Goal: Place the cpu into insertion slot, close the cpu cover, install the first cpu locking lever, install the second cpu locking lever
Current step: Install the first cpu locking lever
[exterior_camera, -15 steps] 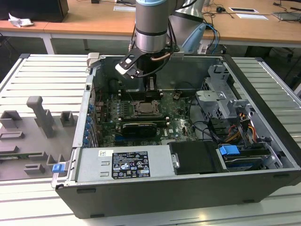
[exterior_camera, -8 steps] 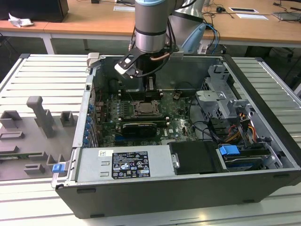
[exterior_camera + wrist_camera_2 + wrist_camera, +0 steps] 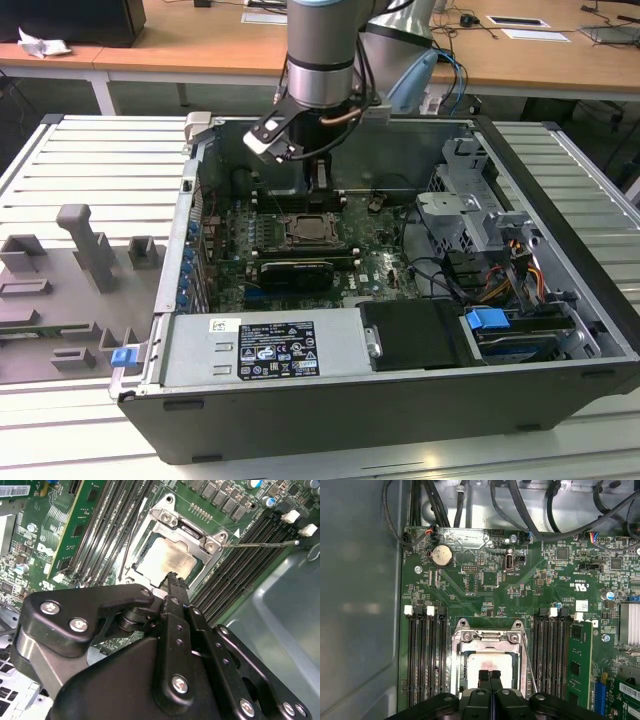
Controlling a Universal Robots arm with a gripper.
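Inside the case (image 3: 400, 430): the arm reaches straight down over the green board; clock bearings below are read on the exterior view, with 12 at the far wall.
Gripper (image 3: 320, 192): its two black fingertips are pressed together with nothing between them, seen in both wrist views (image 3: 489, 674) (image 3: 172, 576).
Gripper's spot: the tips stand right over the cpu; whether they touch it cannot be told.
Cpu (image 3: 487, 661) (image 3: 167, 560): it lies flat in the insertion slot (image 3: 306, 230), dull silver top facing up.
Cpu cover (image 3: 487, 636) (image 3: 167, 526): the silvery frame lies down flat over the slot, and the cpu shows through its window.
Wire lever (image 3: 260, 544) (image 3: 532, 672): a thin rod slants away from one corner of the slot across the memory slots (image 3: 427, 660); it is not latched.
Black card (image 3: 295, 272): it sits just beside the slot at 6 o'clock.
Power supply (image 3: 270, 350): the grey labelled box lies further out at 6 o'clock, against the near wall.
Drive cage (image 3: 480, 200): it stands at 3 o'clock from the slot, well apart.
Grey fixture (image 3: 85, 245): it rests on the slatted table (image 3: 90, 170) at 9 o'clock, outside the case.
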